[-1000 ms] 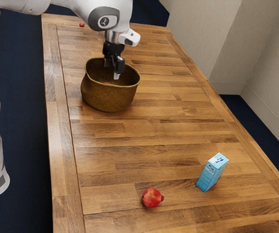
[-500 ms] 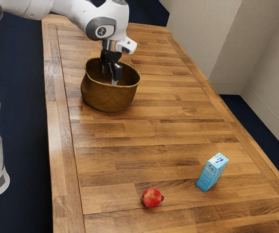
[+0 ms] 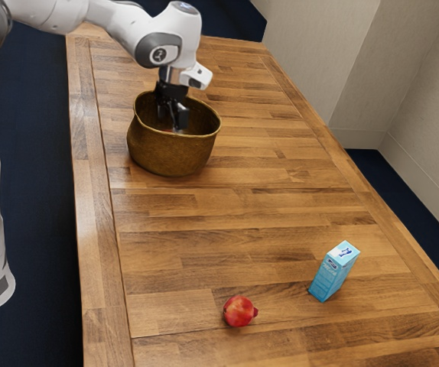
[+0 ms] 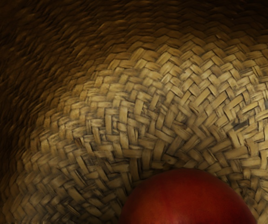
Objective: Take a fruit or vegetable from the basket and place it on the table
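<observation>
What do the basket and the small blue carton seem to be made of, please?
The basket looks woven from flat plant strips, perhaps straw or palm, with a dull finish: the wrist view shows strips crossing over and under in a zigzag. The carton is probably coated cardboard, smooth and printed, judging by its flat faces and crisp edges.

The blue carton [image 3: 328,280] bears print too small to read, the arm [image 3: 177,27] a round emblem.

Plank-topped wooden desk [image 3: 227,210], its far end at twelve o'clock in the exterior view, brown basket [image 3: 170,157] between ten and eleven from the middle, red pomegranate [image 3: 239,312] at six, blue carton [image 3: 332,274] upright at four, all three apart
</observation>
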You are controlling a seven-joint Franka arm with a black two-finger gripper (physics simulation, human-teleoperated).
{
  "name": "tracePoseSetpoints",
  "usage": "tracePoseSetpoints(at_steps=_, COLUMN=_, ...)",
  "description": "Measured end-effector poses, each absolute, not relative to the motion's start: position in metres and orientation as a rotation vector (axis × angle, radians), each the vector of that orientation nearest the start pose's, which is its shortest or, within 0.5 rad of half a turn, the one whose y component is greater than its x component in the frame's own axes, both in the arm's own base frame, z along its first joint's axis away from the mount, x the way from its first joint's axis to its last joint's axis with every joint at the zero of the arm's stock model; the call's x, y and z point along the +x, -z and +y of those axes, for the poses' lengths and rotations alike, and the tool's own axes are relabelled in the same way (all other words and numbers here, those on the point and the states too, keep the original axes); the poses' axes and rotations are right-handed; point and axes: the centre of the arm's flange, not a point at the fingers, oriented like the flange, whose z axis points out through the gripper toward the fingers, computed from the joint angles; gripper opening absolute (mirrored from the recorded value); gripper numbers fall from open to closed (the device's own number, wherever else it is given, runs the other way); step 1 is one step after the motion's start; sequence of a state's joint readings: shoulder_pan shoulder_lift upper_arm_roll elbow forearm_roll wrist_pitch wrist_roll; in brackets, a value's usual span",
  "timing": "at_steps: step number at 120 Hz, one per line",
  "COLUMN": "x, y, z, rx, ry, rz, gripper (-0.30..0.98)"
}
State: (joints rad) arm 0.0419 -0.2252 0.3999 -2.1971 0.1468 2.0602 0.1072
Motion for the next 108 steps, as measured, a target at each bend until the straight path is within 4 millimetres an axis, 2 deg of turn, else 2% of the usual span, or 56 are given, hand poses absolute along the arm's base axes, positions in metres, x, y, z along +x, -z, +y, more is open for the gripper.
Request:
tracePoseSetpoints(at_steps=70, x=0.443, y=-0.472, z=0.226, rx=-3.048, ry=0.077, rz=-0.401, gripper=0.69)
tracePoseSetpoints(at_steps=108, x=0.446, y=-0.47, z=0.218, rx=-3.052, ry=0.076, rz=-0.377, gripper=0.69)
